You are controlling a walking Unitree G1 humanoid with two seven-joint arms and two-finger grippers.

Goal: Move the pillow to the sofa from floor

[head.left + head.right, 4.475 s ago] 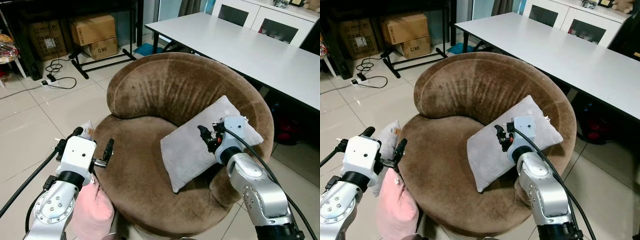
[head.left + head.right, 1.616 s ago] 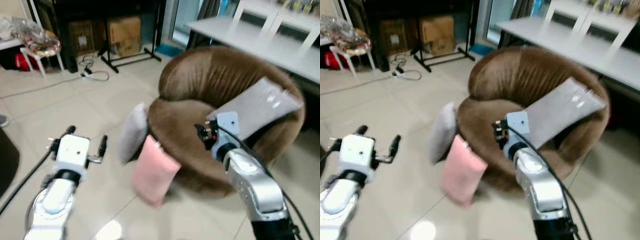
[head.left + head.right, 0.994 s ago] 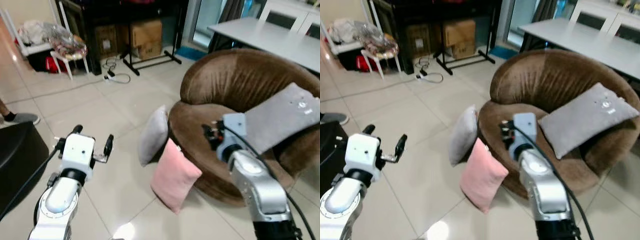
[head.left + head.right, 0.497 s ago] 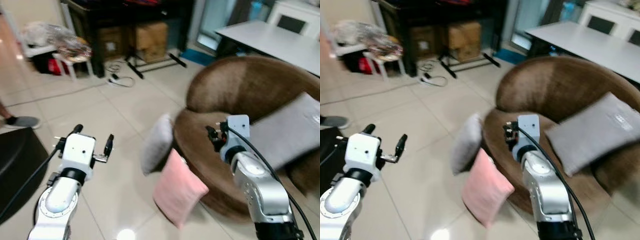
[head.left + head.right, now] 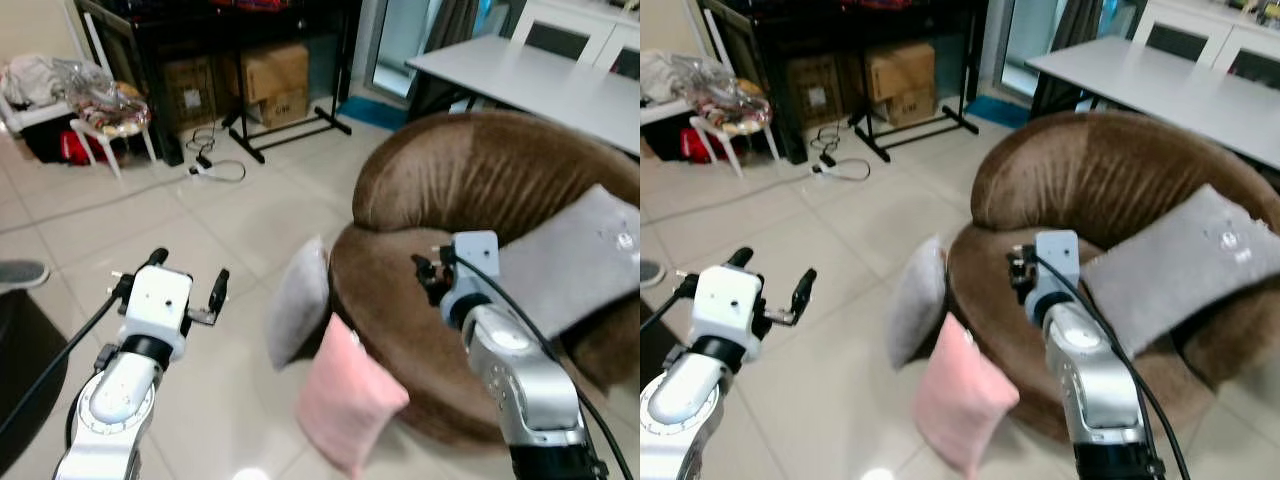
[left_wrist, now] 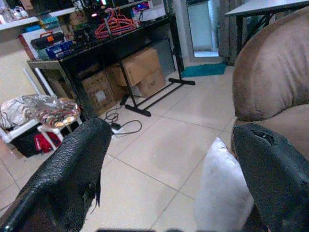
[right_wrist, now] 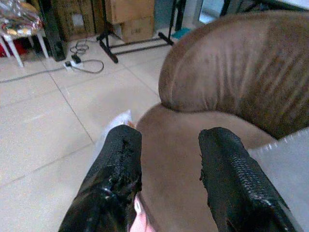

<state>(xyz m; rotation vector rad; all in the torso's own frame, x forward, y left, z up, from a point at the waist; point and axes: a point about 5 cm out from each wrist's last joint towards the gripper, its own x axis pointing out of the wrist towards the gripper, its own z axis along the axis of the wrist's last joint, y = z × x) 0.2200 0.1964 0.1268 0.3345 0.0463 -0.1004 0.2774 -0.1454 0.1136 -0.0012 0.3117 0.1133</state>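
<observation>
Where the round brown velvet sofa (image 5: 470,190) meets floor, a soft pink square pillow (image 5: 348,405) leans on edge; left gripper (image 5: 186,290) and right gripper (image 7: 169,159) both spread, empty; left wrist view adds a grey pillow (image 6: 223,191).

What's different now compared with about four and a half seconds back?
The view has pulled back and swung left: the camera moved. The right gripper has withdrawn from the grey pillow on the sofa. Pink pillow and floor grey pillow still lean against the sofa.
</observation>
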